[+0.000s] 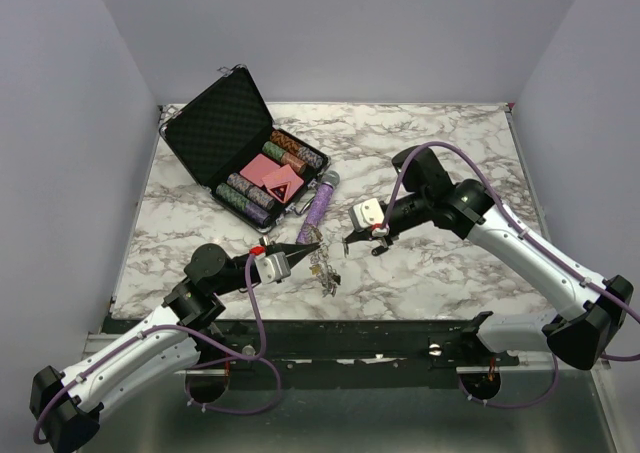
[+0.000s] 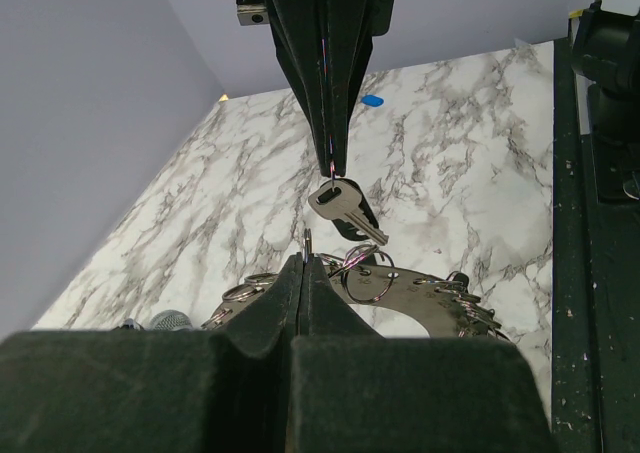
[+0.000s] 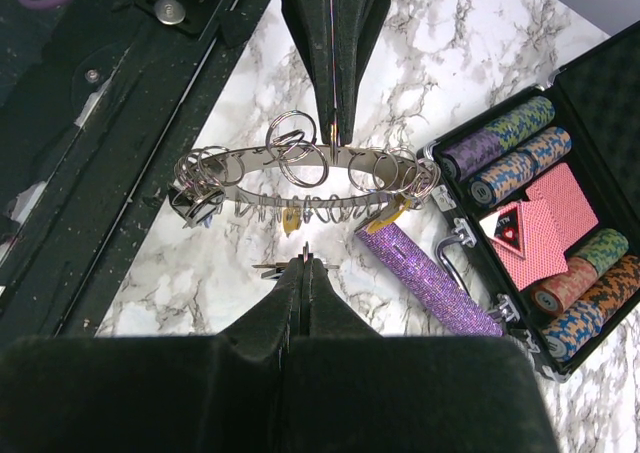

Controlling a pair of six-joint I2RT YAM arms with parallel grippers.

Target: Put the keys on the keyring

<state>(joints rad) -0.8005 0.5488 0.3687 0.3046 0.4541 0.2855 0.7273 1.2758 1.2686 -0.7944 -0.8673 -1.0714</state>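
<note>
Left pincer (image 2: 320,205) has its tips nearly together w/ a split ring at the keyring's edge caught between them, so it reads as clamped on that ring; the blade of the small silver key in the right pincer hangs toward lower right of the left wrist view, pointing at the silver metal keyring (image 3: 245,160), a curved band strung w/ many split rings & small keys, held up over the marble-pattern tabletop (image 1: 450,133) at the left pincer's tips. In the top view the ring sits bottom centre, just lower right of the left pincer, so the left arm is nearer. Right pincer (image 3: 320,201) has its fingers shut w/ the small silver key held between them; it hangs upper right of the ring, near but not touching. In the right wrist view the ring's long axis runs left-right across mid frame, across the pincer's closing line. Judgement: next move needs one split ring held steady while the key's hole is fed on. Nearby: purple glittery tube (image 1: 318,208), on the table well below the ring; open black case (image 1: 215,123) w/ poker chips & red cards sits upper left, apart. A small blue bit (image 2: 372,100) lies farther off; can't tell what it is.
</note>
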